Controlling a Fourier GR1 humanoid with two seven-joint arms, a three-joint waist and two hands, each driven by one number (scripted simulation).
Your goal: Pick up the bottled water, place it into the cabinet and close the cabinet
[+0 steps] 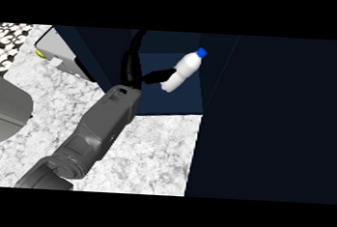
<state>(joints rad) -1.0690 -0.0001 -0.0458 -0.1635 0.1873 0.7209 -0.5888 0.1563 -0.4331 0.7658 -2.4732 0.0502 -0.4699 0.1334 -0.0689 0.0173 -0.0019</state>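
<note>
Your left hand (152, 77) is stretched into the open cabinet (173, 102), at the end of a grey forearm (103, 124) that crosses the marble counter (151, 153) from the lower left. The hand is black against the cabinet's dark inside, so you cannot tell how far it is closed. All that reads is a black tip touching the lower half of the bottled water (185, 70). The bottle is inside the cabinet, tilted, with its blue cap (201, 52) up and to the right. Whether its base rests on the cabinet's floor or hangs just over it is not clear. Your right hand is not in view.

Take this as the placing step: the bottle is in the compartment but not seen standing free. Your next move calls for settling it steady, letting go, then drawing the hand back out without brushing the bottle. After that the cabinet door (271, 116), the wide dark panel standing open at the right, needs swinging shut, so get the forearm out of its path first. The pale appliance (63, 56) left of the cabinet lies apart from this work.
</note>
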